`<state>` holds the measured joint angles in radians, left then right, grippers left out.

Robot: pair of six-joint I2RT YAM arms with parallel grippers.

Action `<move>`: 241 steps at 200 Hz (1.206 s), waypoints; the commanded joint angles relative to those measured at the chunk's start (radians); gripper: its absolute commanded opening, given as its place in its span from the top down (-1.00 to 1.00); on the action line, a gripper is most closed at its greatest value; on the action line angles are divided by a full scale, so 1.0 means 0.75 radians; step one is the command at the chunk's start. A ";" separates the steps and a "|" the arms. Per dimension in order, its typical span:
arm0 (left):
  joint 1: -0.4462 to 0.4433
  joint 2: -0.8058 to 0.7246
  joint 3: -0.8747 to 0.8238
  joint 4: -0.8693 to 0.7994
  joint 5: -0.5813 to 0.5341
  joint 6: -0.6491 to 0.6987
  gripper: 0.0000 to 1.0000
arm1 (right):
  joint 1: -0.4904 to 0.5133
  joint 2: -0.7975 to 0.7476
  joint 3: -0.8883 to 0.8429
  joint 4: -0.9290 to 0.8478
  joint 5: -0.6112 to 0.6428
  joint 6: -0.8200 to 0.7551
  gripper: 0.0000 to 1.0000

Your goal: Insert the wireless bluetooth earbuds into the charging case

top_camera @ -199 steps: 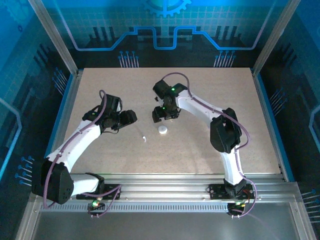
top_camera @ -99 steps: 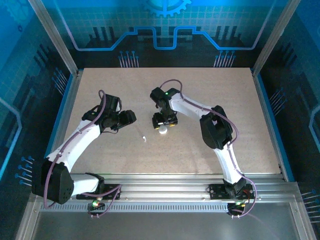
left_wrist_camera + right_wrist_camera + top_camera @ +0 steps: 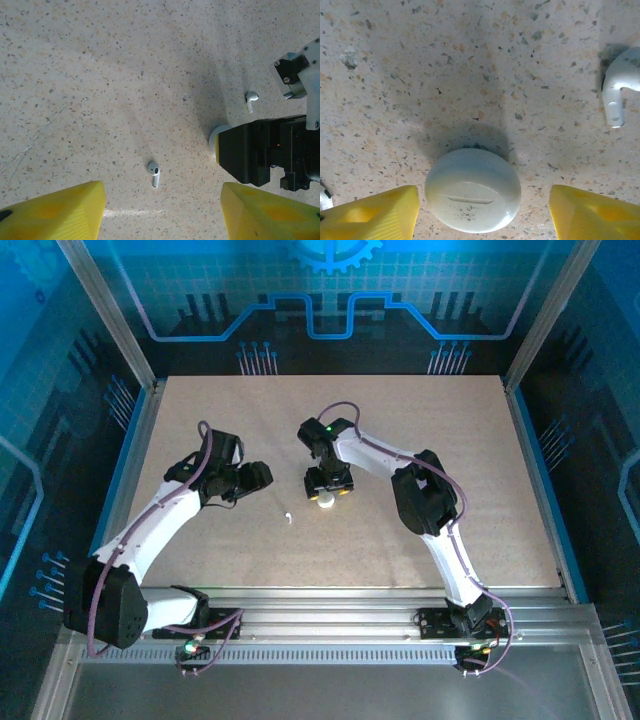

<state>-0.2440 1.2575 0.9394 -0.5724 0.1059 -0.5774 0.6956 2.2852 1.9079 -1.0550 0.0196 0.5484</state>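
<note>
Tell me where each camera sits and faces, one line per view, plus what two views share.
Top external: fixed above and behind the bases, looking down on the table; both arms, left end effector and right end effector show.
Left wrist: on the left arm, facing down; its yellow fingers show, an earbud ahead.
Right wrist: on the right arm, facing straight down; its yellow fingers flank the charging case.
Shared: both wrist views hold the charging case.
</note>
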 commanded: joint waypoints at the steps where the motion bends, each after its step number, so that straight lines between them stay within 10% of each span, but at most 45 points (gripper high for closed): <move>1: 0.012 -0.034 -0.027 0.006 0.031 0.011 -0.27 | 0.022 0.047 0.051 -0.025 0.010 0.020 -0.35; 241: 0.012 -0.014 -0.056 0.060 0.085 -0.004 -0.25 | 0.045 0.081 0.045 -0.087 0.025 0.007 0.00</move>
<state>-0.2440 1.2556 0.9115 -0.5335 0.1402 -0.5777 0.7071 2.3463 1.9553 -1.0706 0.0521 0.5488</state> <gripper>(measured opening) 0.627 0.525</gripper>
